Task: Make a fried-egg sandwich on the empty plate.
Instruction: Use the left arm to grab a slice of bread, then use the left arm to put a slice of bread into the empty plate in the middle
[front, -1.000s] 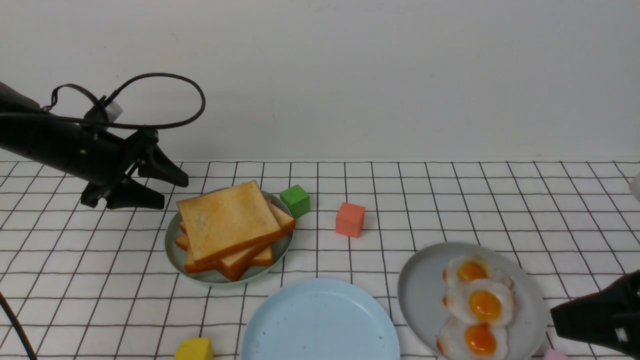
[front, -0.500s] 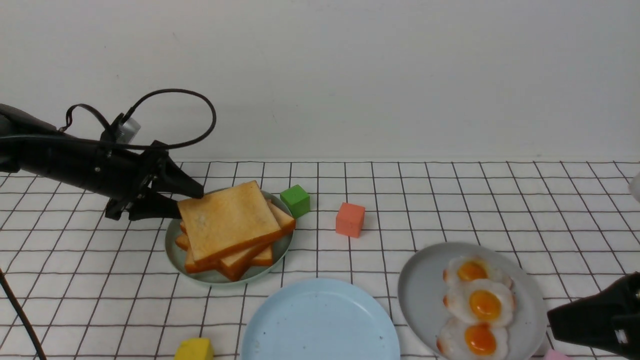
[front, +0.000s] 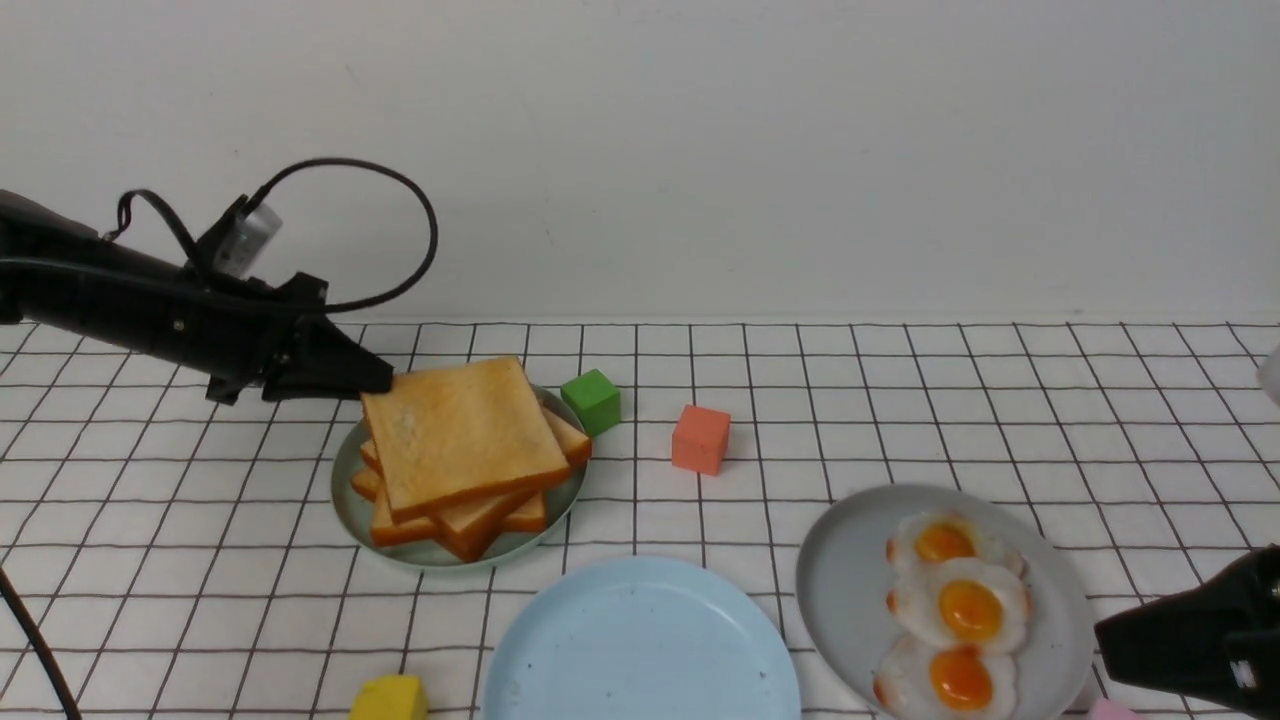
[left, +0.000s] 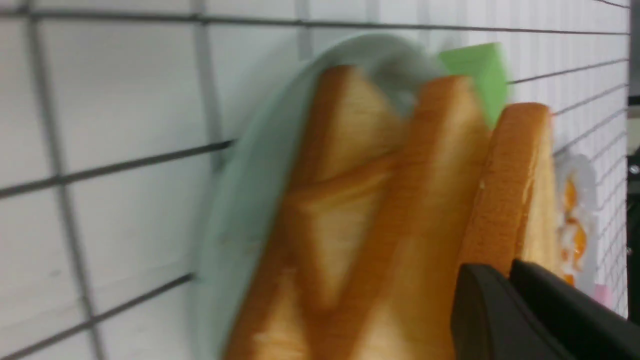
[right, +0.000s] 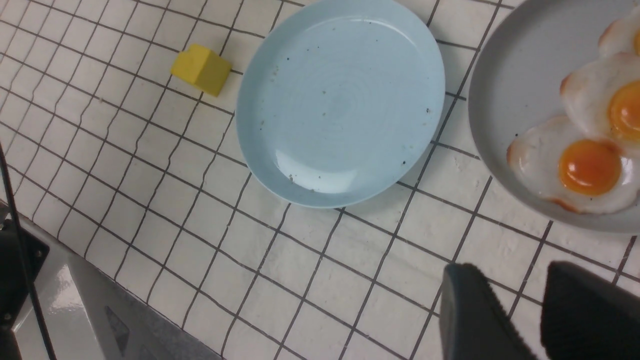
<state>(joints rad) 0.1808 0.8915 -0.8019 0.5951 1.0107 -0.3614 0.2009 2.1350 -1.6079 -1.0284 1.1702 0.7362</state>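
White gridded bench (front: 900, 400) below a plain pale wall. Pinched at its far corner by left pincer (front: 372, 378), jaws almost together: top toast slice (front: 465, 435) of the stack on pale green plate (front: 345, 500). Down by grey plate (front: 840, 580) of fried eggs (front: 960, 605): right pincer (front: 1108, 630), parted a little, holding nothing. At the near edge, between those two plates: empty plate (front: 640, 640), bare.

Likely trouble: so shallow a corner hold. Could let the slice droop, swing or slip out on the way over, or land it half off the blue rim. Could also drag the slice beneath askew, perhaps nudging green cube (front: 590, 400) just beside.

Left wrist view only: crust edges side-on, blurred, top slice running in between the black fingers. Right wrist view only: dark specks on the blue plate, whole yellow cube (right: 202, 69) near it. Front view only: whole layout at once.
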